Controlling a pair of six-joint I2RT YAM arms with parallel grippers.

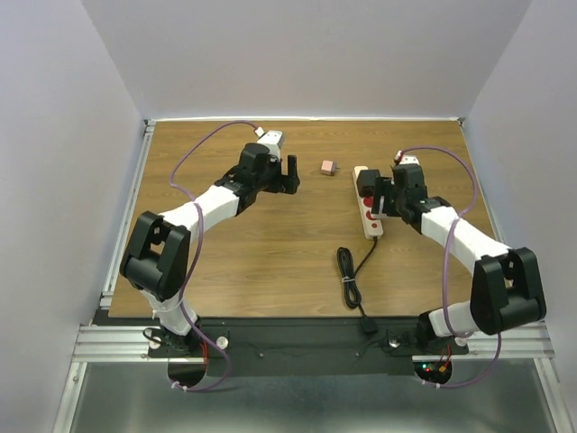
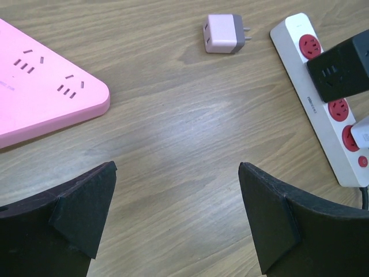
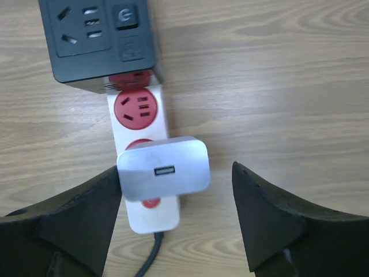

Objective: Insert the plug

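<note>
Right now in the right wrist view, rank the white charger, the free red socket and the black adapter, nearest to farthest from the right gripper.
1. The white charger, between the fingers, on the strip.
2. The free red socket, just beyond it.
3. The black adapter, farthest, top left.

White power strip (image 2: pixel 326 144) with red sockets — black cube (image 3: pixel 98 40), silvery-white charger (image 3: pixel 164 168), a little pink-and-grey adapter (image 2: pixel 222 33) — pale brown wood-grain desk (image 2: pixel 190 133).

The white plug (image 3: pixel 164 167) hides one socket of the power strip (image 3: pixel 162 118); a black adapter (image 3: pixel 98 40) sits near the strip's far end.
</note>
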